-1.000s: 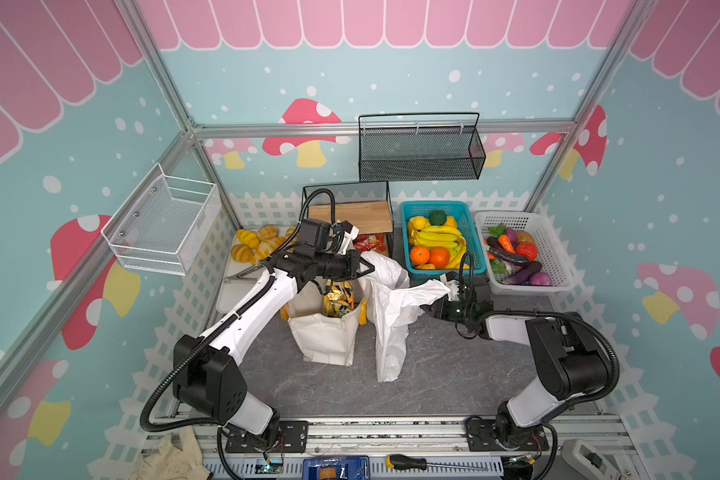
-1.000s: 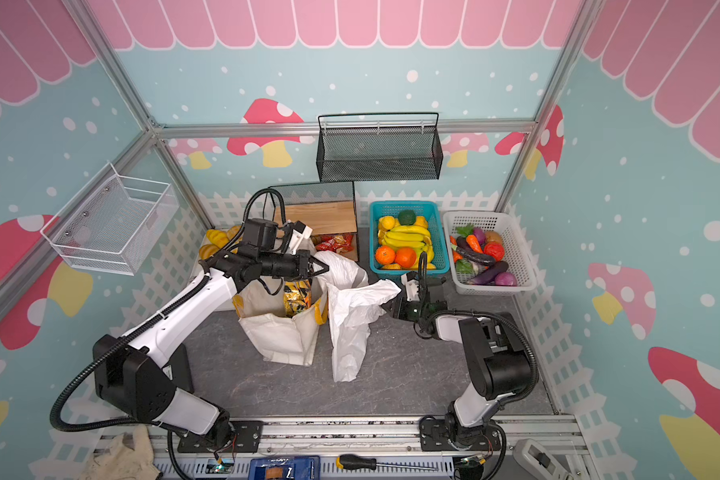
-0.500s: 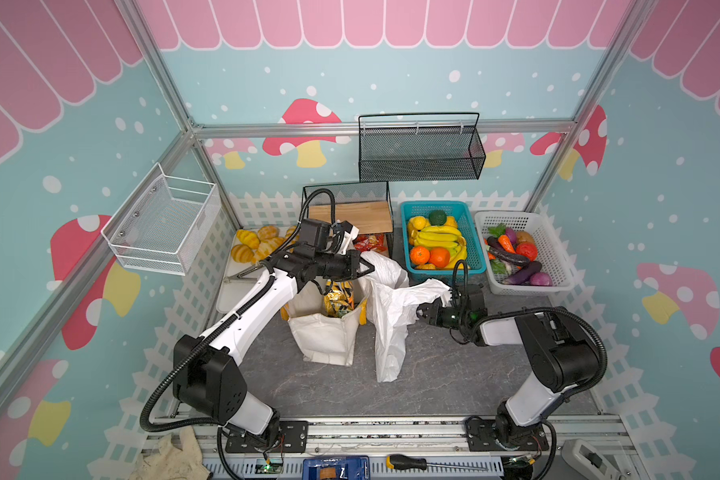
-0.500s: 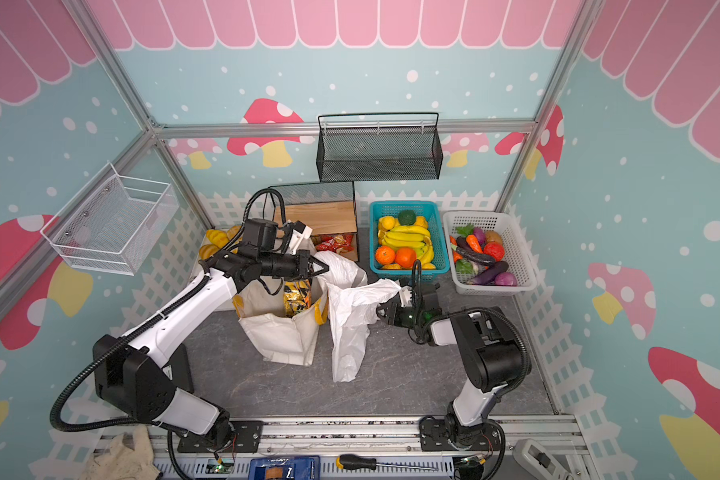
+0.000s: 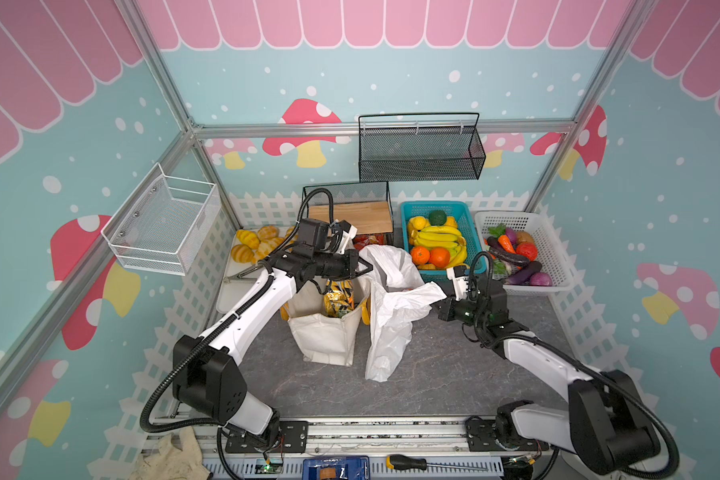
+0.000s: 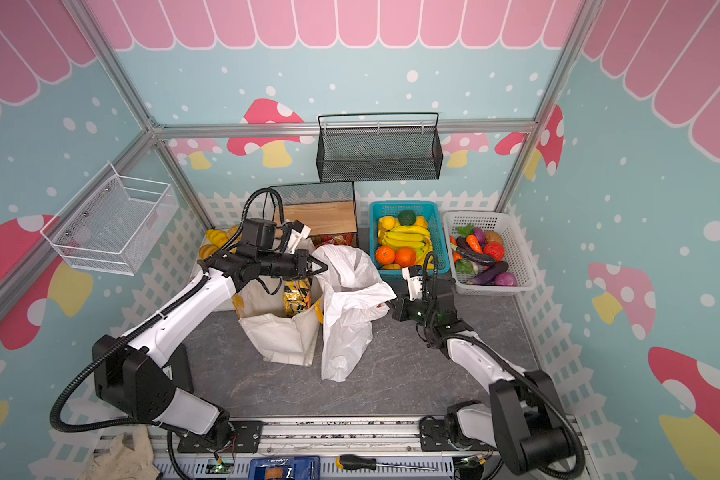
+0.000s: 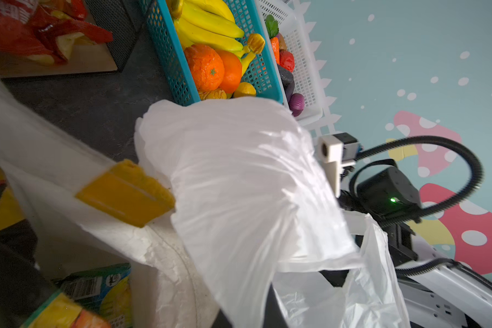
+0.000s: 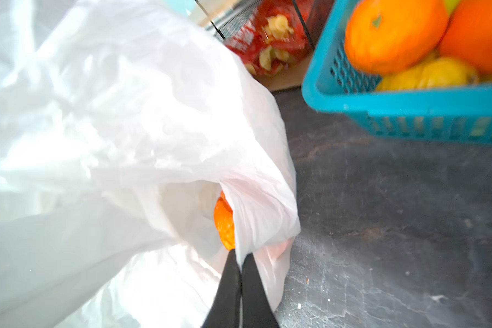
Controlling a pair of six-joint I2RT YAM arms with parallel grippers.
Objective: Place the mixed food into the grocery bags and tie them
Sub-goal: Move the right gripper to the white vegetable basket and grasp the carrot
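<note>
plastic bag [image 5: 391, 316] held at both sides
left gripper [image 5: 364, 268] and right gripper [image 8: 240, 257] each pinch its rim, beside the canvas bag [image 5: 325, 336].

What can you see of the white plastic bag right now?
The white plastic bag is thin, crinkly, translucent, standing slumped on the grey tabletop beside the canvas tote. The right hand is shut on one rim edge; the left hand appears to pinch the opposite one. An orange item shows inside.
</note>
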